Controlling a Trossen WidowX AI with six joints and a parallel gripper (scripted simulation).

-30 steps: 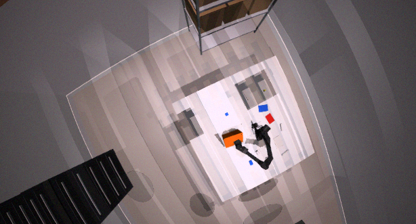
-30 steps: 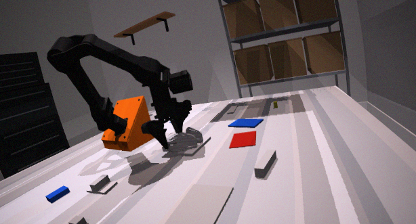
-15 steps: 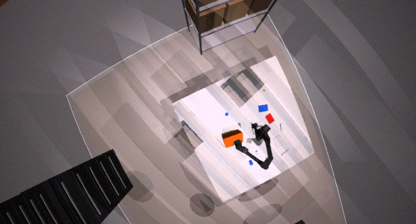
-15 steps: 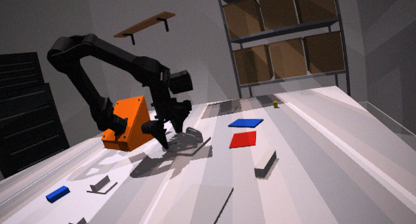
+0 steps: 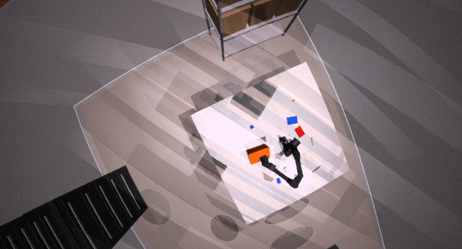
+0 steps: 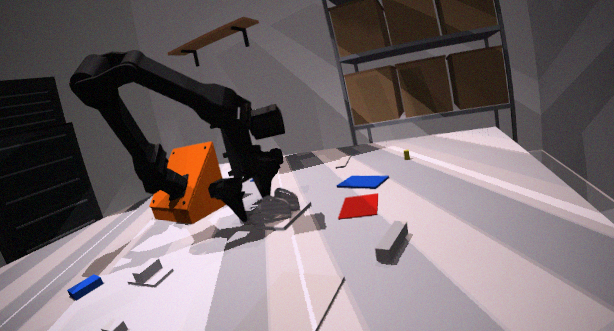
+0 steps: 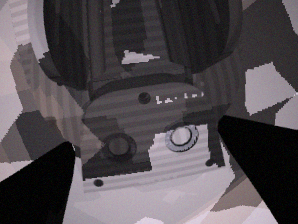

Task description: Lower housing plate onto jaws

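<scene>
The grey housing plate (image 7: 142, 117) lies across the inner ends of the two jaws in the wrist view. Two round pin ends show in its face, with small dark holes around them. The left jaw (image 7: 65, 45) and the right jaw (image 7: 212, 35) are dark and curved and reach up the view. My gripper (image 7: 146, 136) (image 6: 255, 208) is open, one finger on each side of the plate, with a gap at each fingertip. The grey assembly (image 6: 278, 211) sits low at the fingers in the exterior view. Whether the plate is fully level cannot be told.
An orange wedge-shaped box (image 5: 259, 155) (image 6: 197, 172) stands beside the arm's base. A blue plate (image 5: 292, 119) (image 6: 362, 181) and a red plate (image 5: 299, 132) (image 6: 359, 206) lie beyond the gripper. A grey bar (image 6: 391, 242), a blue block (image 6: 85, 287) and a small yellow cylinder (image 6: 406, 155) are farther off.
</scene>
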